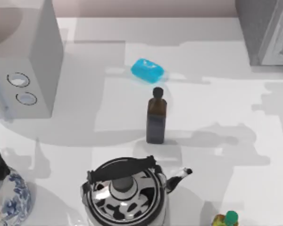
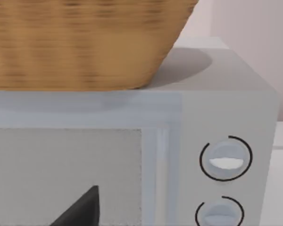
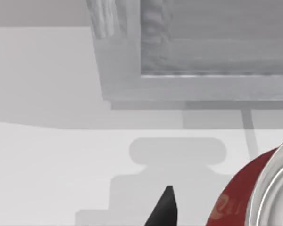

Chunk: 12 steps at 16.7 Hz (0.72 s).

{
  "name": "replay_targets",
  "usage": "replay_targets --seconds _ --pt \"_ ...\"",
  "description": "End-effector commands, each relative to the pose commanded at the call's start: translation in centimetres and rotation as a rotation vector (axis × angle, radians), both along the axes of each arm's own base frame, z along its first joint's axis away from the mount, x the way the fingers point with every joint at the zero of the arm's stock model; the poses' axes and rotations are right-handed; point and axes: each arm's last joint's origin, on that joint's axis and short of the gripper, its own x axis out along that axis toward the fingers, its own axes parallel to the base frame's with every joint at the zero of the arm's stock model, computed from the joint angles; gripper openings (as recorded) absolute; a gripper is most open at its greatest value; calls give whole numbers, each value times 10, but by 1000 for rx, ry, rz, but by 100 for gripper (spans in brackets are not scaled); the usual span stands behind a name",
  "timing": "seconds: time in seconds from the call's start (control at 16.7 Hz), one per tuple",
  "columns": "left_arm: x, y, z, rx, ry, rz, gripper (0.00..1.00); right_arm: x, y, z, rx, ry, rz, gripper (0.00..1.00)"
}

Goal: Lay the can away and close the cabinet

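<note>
Gleaming silver-rimmed red can [image 3: 236, 197]

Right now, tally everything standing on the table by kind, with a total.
Bottles: 2, dark brown bottle, small yellow bottle
Kettle: 1
Vase: 1
Blue soap: 1
White box with dials: 1
Cabinet: 1
Total: 7
</note>
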Motion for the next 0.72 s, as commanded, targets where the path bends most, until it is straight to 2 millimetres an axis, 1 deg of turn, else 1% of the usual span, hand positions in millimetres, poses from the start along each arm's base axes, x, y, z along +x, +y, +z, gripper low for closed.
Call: replay_targets --seconds 0.06,0.42,0.54,0.72 --pt "0 0 0 0 0 0 100 -1 0 2 0 -3 -1 0" --pt "0 0 0 0 0 0 100 -3 0 1 2 -4 -1 0" --pt "0 0 0 0 0 0 100 -14 0 2 1 -20 -4 0" --pt "0 0 0 0 0 0 100 -41 0 0 -3 -58 0 0"
